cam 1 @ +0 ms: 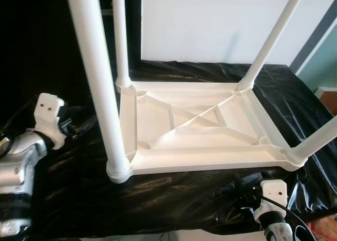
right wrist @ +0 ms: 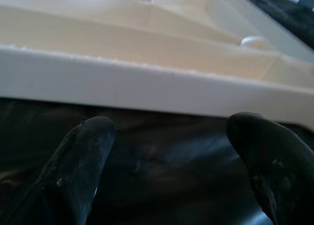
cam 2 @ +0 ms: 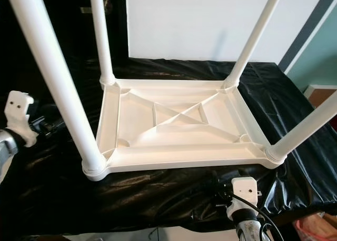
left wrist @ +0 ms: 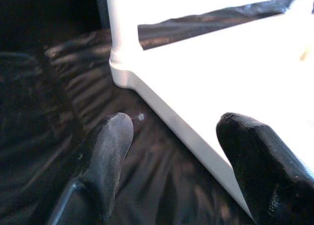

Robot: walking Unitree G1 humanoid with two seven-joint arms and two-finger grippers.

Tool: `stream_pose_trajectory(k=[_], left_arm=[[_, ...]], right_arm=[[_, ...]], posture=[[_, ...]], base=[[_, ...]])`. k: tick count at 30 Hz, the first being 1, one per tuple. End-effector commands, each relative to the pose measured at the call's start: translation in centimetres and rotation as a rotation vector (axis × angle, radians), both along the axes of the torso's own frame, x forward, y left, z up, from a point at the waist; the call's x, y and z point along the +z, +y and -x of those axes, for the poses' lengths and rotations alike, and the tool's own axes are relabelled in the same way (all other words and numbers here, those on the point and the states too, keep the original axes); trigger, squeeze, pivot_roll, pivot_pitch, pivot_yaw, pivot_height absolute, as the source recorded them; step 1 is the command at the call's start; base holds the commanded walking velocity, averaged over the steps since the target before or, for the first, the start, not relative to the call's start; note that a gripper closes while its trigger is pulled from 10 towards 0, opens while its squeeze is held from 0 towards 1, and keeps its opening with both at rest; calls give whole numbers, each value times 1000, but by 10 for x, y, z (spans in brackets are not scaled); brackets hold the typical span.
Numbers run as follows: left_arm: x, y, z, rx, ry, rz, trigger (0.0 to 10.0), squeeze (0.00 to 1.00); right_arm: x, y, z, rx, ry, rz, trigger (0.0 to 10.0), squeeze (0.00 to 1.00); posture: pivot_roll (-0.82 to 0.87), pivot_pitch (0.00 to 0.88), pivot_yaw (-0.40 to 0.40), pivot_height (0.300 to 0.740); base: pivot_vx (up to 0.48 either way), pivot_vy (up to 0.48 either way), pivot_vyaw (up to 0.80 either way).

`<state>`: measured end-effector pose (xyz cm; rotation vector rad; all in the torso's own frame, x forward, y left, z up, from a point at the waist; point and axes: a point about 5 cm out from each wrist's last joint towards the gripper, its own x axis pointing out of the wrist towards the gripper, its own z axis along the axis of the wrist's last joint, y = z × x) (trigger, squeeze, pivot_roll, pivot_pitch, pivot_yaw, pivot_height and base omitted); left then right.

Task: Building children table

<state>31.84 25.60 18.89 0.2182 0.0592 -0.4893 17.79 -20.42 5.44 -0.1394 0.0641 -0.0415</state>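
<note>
Four legs stand in the upturned tabletop, so assembly looks done bar flipping; left gripper and right gripper beside its rim gape empty.

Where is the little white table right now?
The white table lies upside down on the black sheet straight ahead of the robot, legs pointing up, with the left gripper open off its left edge and the right gripper open just off its near edge.

The upturned children's table looks like smooth white moulded plastic with a faint sheen, its four legs alike. Beneath it lies a crinkled, glossy black plastic sheet. The left gripper's fingers are matt black, slightly scuffed.
</note>
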Motion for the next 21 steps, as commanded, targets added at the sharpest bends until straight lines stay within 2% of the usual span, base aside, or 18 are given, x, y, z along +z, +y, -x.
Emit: stream_pose_trajectory(k=[1,3,6,9,11,13,16,19,20,21], left_arm=[[-2,-6,-4,-15,0,-6,10000,0],[0,-13,-9,-46,-12,5,10000,0],[2,-40,-10,-195,-28,27,10000,0],[1,-45,-10,-222,-28,26,10000,0],[0,-51,-9,-265,-10,58,10000,0],[-2,-69,0,-418,14,125,10000,0],[-3,-74,3,-463,20,141,10000,0],[-3,-98,21,-611,49,190,10000,0],[-3,-98,21,-611,49,190,10000,0],[-3,-112,34,-682,60,191,10000,0]], right_arm=[[-4,-2,4,-13,22,12,10000,0],[-5,-2,5,-24,24,11,10000,0],[-5,-7,-2,-67,14,14,10000,0],[-5,-8,-3,-71,13,15,10000,0],[-6,-9,-5,-78,14,17,10000,0],[-5,-9,-14,-96,5,14,10000,0],[-5,-9,-17,-100,2,13,10000,0],[2,-2,-38,-92,-37,-12,10000,0],[2,-2,-38,-92,-37,-12,10000,0],[6,2,-50,-76,-55,-19,10000,0]], posture=[[24,37,-58,740],[15,37,-52,740],[6,30,-44,740],[6,30,-44,740],[7,26,-46,740],[14,20,-55,740],[14,20,-55,740],[17,14,-60,740],[17,14,-60,740],[25,11,-64,740]], base=[[0,0,0],[0,0,0],[0,0,0],[0,0,0],[0,0,0],[0,0,0],[0,0,0],[0,0,0],[0,0,0],[0,0,0]])
